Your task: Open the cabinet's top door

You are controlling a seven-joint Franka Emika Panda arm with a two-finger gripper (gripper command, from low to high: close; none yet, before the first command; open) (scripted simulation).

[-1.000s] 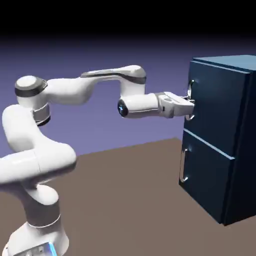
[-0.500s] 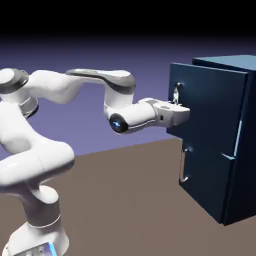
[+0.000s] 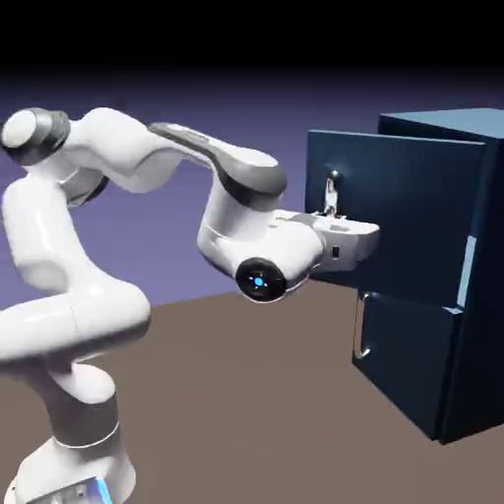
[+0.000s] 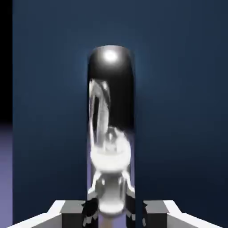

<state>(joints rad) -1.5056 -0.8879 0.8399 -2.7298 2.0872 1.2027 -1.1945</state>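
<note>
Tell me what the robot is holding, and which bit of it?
The top door's silver handle, held partway along its bar, between the jaws.

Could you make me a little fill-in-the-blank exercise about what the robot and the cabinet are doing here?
1. The upper door of the cabinet is swung ____, not closed.
2. The tool is closed on the upper door's shiny ____.
3. The lower door is ____, flush with the cabinet's front.
4. Both doors are dark ____ in color.

Missing words, in order: open; handle; closed; blue.
</note>
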